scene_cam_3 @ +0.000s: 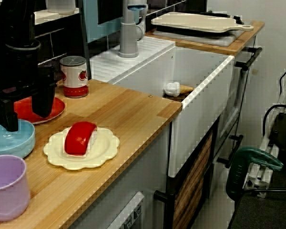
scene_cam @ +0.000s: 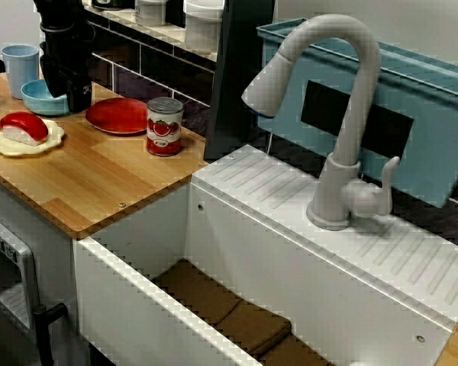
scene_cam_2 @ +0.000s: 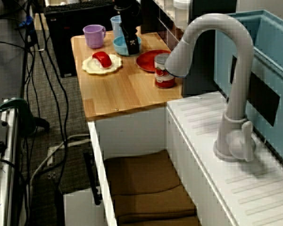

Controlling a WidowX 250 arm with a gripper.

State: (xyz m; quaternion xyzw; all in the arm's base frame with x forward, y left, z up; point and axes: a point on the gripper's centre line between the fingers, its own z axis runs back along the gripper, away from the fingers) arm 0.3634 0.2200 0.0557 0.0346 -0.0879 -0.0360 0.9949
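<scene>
My claw (scene_cam_3: 25, 117) hangs upright over the blue bowl (scene_cam_3: 9, 143) at the far end of the desk (scene_cam_3: 133, 109), spread wide and holding nothing. In the view from the desk's end, one finger (scene_cam_3: 7, 114) dips inside the bowl. The other finger (scene_cam_3: 43, 98) stands outside its wall, at the bowl's two o'clock, in front of the red plate (scene_cam_3: 50, 112). I judge that this straddle suits the thin rim, which gives my fingers a wall to meet where the round body would not. Whether either finger touches it I cannot tell.

Seen from there, the purple cup (scene_cam_3: 7, 188) sits at the bowl's six o'clock. The cream plate (scene_cam_3: 107, 148) with its red-topped sushi (scene_cam_3: 78, 138) is at three, and the tomato can (scene_cam_3: 75, 76) at one, beyond the red plate. All stand flat and apart from one another, which I judge leaves room around each.

Only the desk-end view shows the gap between my fingers and the toy ice-cream cone (scene_cam_3: 177, 88) lying in the sink (scene_cam_3: 200, 109). In the view over the sink my claw reads as one dark block hiding the bowl's back edge. That view does show the blue cup (scene_cam: 20, 69) at the bowl's eleven o'clock, the whole faucet (scene_cam: 343, 114) and the brown cloths (scene_cam: 229, 313) on the sink's bottom. The view from above the faucet runs down the desk's length and adds the cables (scene_cam_2: 47, 70) on the floor beside it.
</scene>
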